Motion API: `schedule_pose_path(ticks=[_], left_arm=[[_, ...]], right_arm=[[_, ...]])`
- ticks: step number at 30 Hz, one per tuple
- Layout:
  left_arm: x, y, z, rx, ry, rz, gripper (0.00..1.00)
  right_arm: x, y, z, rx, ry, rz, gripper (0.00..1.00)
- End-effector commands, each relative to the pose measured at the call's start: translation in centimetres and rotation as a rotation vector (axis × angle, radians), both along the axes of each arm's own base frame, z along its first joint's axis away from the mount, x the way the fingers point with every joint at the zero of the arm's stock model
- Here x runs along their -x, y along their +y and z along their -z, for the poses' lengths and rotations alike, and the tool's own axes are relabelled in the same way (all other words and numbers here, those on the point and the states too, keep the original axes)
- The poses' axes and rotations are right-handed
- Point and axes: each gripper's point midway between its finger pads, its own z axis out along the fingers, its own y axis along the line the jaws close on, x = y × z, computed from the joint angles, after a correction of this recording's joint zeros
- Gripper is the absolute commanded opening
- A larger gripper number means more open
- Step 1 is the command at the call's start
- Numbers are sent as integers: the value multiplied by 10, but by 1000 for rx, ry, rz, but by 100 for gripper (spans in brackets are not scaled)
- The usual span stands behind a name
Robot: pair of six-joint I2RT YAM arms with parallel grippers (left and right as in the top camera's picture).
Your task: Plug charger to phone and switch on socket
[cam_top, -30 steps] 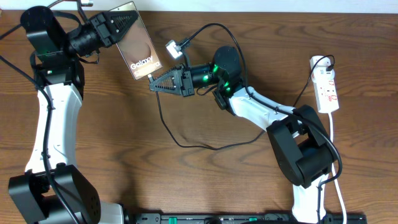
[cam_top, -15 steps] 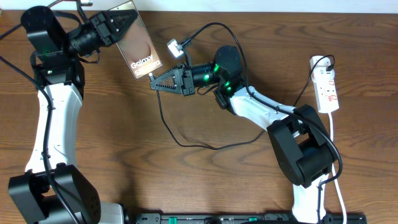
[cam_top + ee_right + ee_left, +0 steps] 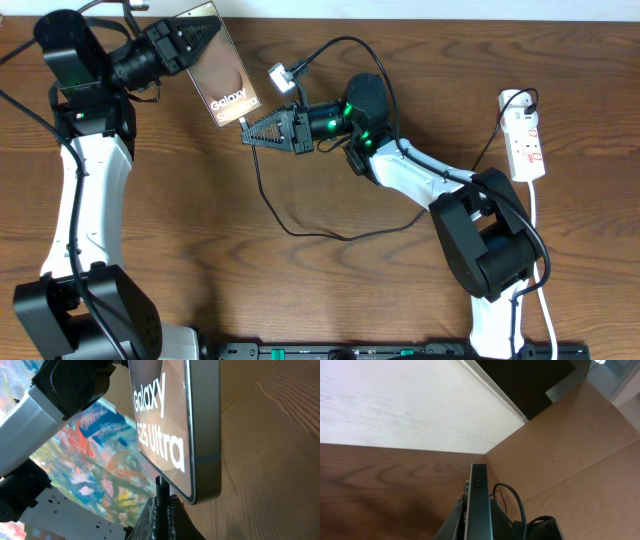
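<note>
Comparing the overhead views, the right claw point(image 3: 248, 134) has sat still for the last second. The left claw point(image 3: 190, 40) and the phone have not shifted at all. The right claw's fingers are pressed together on the charger point(image 3: 262, 190) just behind its plug tip point(image 3: 161, 491), and the rest of the cable trails down and back beneath the claw in a loose loop on the table point(image 3: 180, 230). The left claw is clamped on the phone's far end. It holds the phone tilted off the wood, with the lower edge pointing straight at the right claw's tips. From the right wrist, the plug tip stands directly ahead of the fingers and meets the lower edge of the phone point(image 3: 170, 420). The pictures do not show whether it has entered the port or only rests against the frame. The stillness suggests the insertion is at or near contact, so a short straight push along the tip's line probably remains. The socket point(image 3: 527, 140) lies far behind the right claw, past its arm's base, with no claw near its switch, so that half of the task appears undone.
</note>
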Motion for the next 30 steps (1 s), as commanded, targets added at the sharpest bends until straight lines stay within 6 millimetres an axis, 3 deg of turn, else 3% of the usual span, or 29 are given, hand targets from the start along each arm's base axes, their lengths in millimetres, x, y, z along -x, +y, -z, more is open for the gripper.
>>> schedule_pose_path(ticks=[1,30], left_arm=[[17,-19,-1,9,6,121,7],[24,-22,-2,-3,-25,170,7]], right_arm=[[-32,-3,-14,-46,-7,156,1],[-25,-5,-21,-61,2,123,1]])
